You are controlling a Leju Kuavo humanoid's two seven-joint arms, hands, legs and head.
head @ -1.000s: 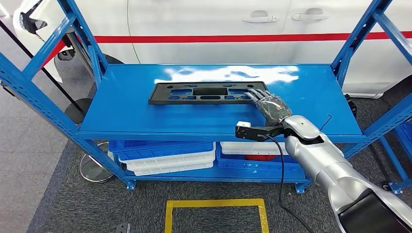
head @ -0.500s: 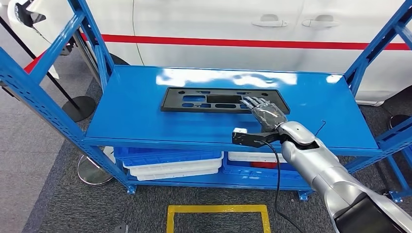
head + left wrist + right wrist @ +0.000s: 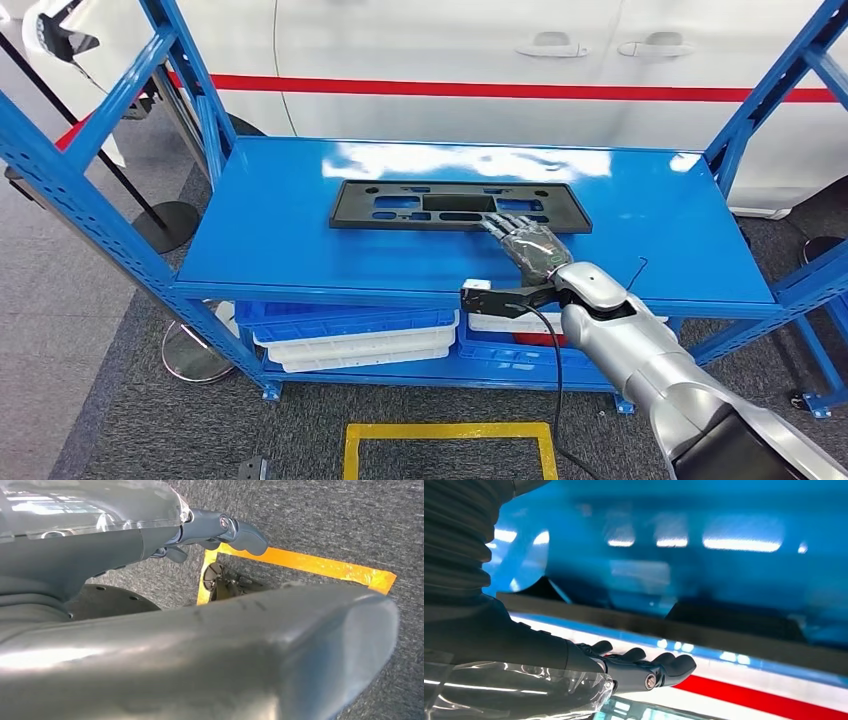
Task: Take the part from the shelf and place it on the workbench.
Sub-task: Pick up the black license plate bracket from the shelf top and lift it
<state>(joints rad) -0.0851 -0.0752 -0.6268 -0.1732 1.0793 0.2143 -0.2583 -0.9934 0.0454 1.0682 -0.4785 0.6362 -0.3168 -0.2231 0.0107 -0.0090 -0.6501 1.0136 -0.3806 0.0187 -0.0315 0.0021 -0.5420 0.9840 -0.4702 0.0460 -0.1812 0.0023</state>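
A flat black plastic part point(image 3: 400, 205) with several cut-outs lies on the blue top shelf point(image 3: 280, 245). My right hand point(image 3: 525, 240) reaches over the shelf's front edge, fingers stretched out flat, fingertips point(image 3: 497, 217) resting on the part's near edge right of its middle. It grips nothing. In the right wrist view the hand point(image 3: 639, 667) lies stretched out beside the part's dark edge point(image 3: 734, 622). My left hand point(image 3: 215, 527) hangs over the grey floor, fingers loosely extended, holding nothing.
A white car point(image 3: 450, 50) with a red stripe stands close behind the shelf. Blue uprights point(image 3: 70, 170) flank the shelf at both ends. Blue and white bins point(image 3: 350, 330) sit on the lower level. Yellow tape point(image 3: 445, 435) marks a square on the floor in front.
The whole picture has shifted, so the camera moved. Against the part, my right hand has slid left along its near edge, from the right end toward the middle.
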